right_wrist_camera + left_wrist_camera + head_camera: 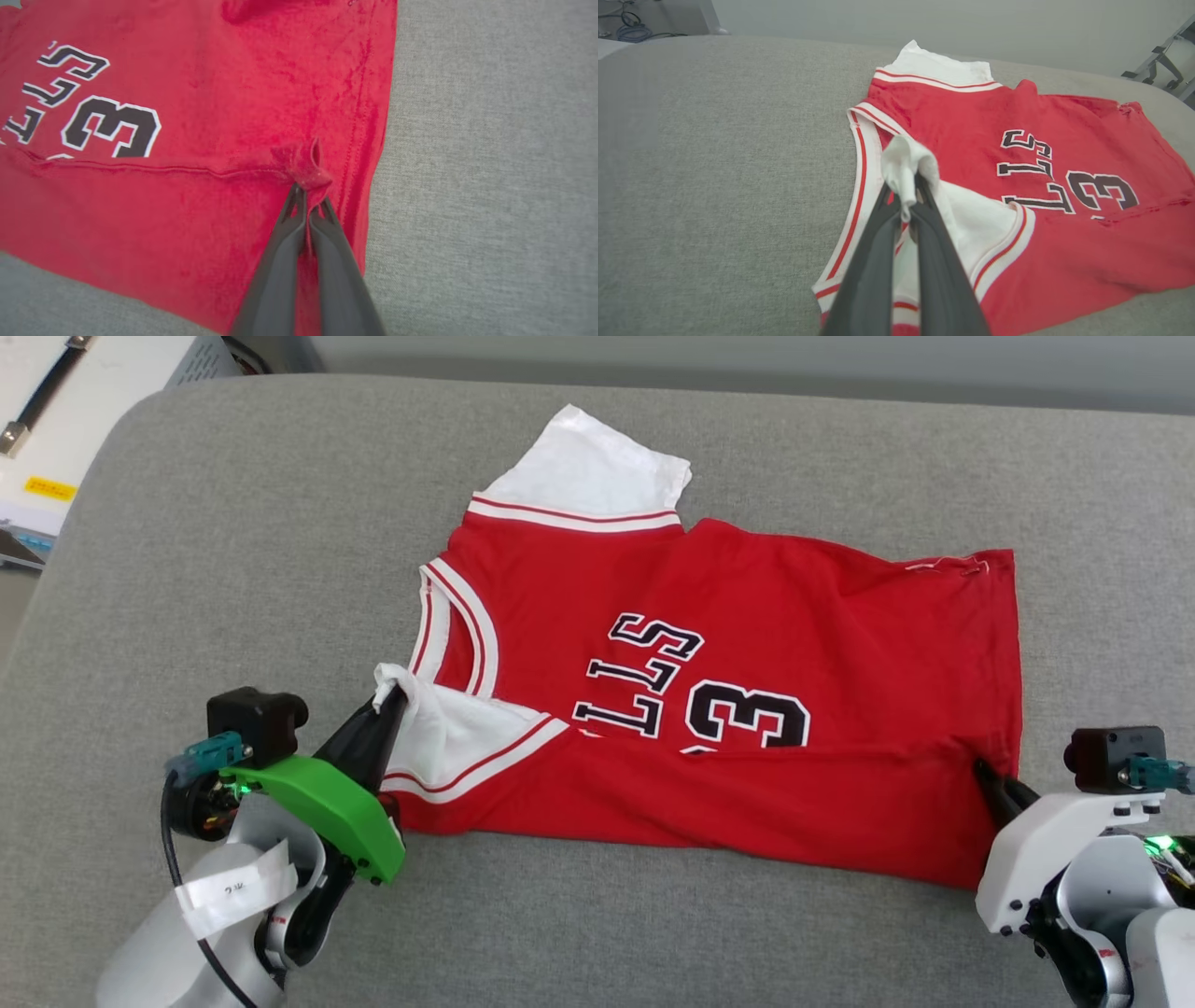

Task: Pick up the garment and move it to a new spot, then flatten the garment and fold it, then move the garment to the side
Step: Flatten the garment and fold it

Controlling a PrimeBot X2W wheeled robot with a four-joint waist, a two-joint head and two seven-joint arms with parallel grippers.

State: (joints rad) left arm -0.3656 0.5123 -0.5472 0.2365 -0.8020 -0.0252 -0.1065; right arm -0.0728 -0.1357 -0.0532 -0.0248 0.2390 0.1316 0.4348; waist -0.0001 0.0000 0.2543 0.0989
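The left gripper, at the near left of the scene, has its two dark fingers pressed together on a bunched tip of the white near sleeve. In the left wrist view a tuft of white cloth pokes out beyond the fingertips. A green cover sits on this arm's wrist. The right gripper, at the near right, is likewise clamped on cloth. Its fingers pinch a small peak of red fabric just inside the hem, at the end of a fold line.

The garment, a red T-shirt, lies spread on a grey padded surface, roughly in its middle. The collar is toward the left and the hem toward the right. The near long edge is folded over toward the far side, and this flap covers the lower edge of the black-and-white print, which reads sideways and includes a figure 3. The near sleeve rests on the red body, with red-and-white stripe trim along its edge. The white far sleeve lies flat at the far left, pointing away, with the same striped trim where it joins the red. The collar carries red-and-white stripes too. The red cloth is lightly wrinkled around the right gripper's pinch.
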